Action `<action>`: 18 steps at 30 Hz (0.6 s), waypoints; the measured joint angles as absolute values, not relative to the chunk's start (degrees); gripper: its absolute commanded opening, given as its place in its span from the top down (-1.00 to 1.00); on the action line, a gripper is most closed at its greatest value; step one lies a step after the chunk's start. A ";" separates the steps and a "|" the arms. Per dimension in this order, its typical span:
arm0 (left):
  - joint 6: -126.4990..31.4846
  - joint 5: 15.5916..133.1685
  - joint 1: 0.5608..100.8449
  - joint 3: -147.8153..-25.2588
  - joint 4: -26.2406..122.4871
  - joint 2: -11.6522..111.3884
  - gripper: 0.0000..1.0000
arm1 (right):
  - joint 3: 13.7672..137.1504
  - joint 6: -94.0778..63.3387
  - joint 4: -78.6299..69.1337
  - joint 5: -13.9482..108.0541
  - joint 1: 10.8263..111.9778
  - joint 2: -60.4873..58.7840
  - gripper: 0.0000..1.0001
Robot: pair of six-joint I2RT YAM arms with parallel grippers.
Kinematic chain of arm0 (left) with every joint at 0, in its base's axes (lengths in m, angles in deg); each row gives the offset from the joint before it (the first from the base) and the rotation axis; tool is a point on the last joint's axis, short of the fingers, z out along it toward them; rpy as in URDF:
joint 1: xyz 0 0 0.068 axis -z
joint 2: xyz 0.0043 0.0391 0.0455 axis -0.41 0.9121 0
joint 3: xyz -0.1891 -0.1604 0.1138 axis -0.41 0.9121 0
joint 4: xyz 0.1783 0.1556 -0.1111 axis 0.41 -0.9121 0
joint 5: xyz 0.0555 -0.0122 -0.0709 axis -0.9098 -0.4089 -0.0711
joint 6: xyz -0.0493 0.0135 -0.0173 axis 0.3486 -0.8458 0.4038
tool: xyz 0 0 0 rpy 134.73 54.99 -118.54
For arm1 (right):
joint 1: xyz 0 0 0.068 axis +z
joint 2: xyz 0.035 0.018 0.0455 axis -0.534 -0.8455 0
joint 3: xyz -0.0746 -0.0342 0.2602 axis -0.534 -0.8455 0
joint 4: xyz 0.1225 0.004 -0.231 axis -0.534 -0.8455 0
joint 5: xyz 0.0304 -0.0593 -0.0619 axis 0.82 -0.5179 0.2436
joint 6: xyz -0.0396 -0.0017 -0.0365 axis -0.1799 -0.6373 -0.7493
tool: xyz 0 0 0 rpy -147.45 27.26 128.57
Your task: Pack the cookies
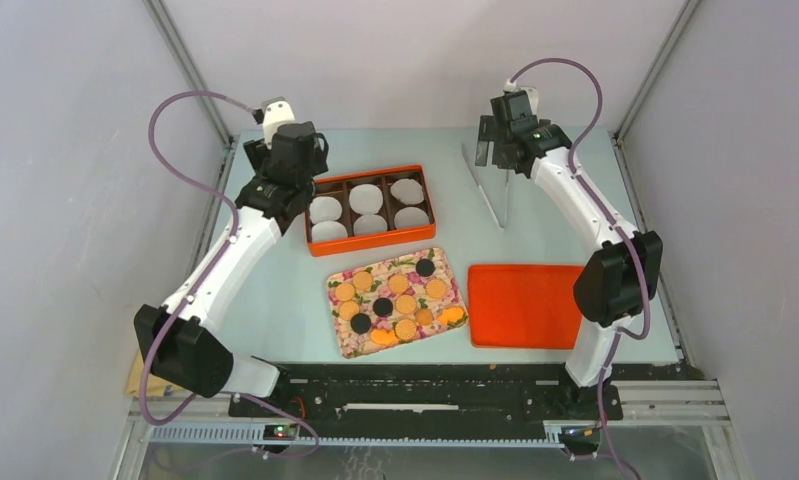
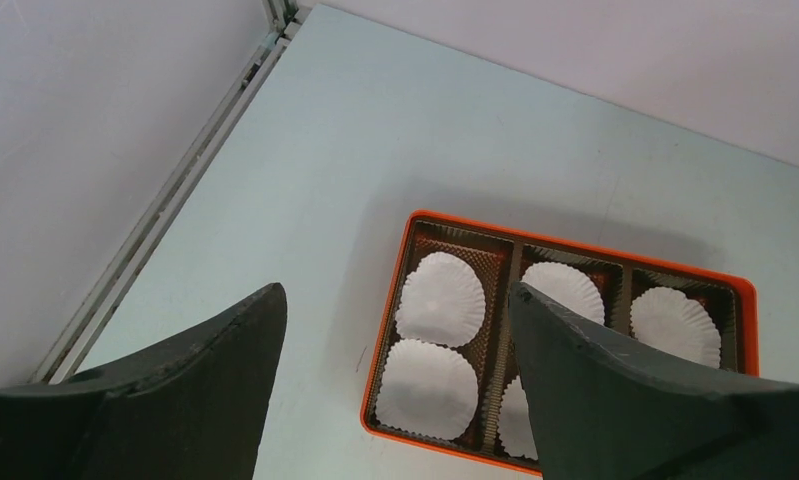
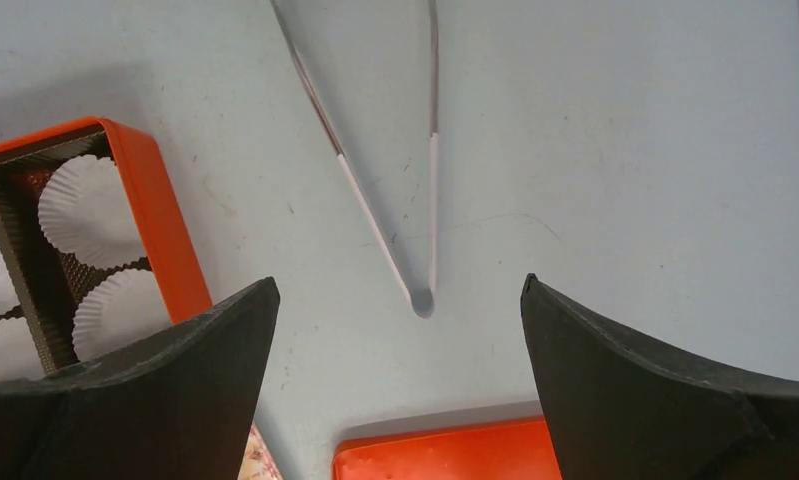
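Note:
The cookies (image 1: 399,283), mostly golden-orange with a few dark ones (image 1: 426,267), lie flat on a floral tray (image 1: 347,347) at the table's middle front. Behind it stands an orange box (image 1: 370,210) of three compartments, each with two white paper liners (image 2: 440,298). My left gripper (image 1: 293,165) hangs open above the box's left end (image 2: 388,320), its jaws (image 2: 395,290) empty. At the back right, my right gripper (image 1: 505,145) is open and empty above metal tongs (image 3: 373,222), which lie on the table well below its fingertips (image 3: 398,283).
An orange lid (image 1: 523,305) lies flat to the right of the floral tray, and its edge (image 3: 445,455) shows under the right gripper. The box's right rim (image 3: 160,225) is left of the tongs (image 1: 490,185). Grey walls and metal rails close in the table.

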State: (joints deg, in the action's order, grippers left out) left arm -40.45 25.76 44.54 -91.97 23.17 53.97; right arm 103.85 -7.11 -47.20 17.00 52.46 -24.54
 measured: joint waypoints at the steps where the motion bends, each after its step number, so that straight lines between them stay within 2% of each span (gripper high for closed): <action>1: -40.34 25.83 44.52 -91.97 22.82 53.97 -0.71 | 104.44 -7.14 -47.64 17.06 52.29 -24.96 -0.99; 7: -38.79 28.89 43.34 -91.97 21.79 55.13 -0.70 | 105.78 -7.09 -48.40 22.64 49.64 -28.24 -0.99; 18: -37.46 34.00 42.79 -91.97 20.98 57.62 -0.70 | 110.13 -7.09 -49.56 29.43 44.94 -42.22 -0.99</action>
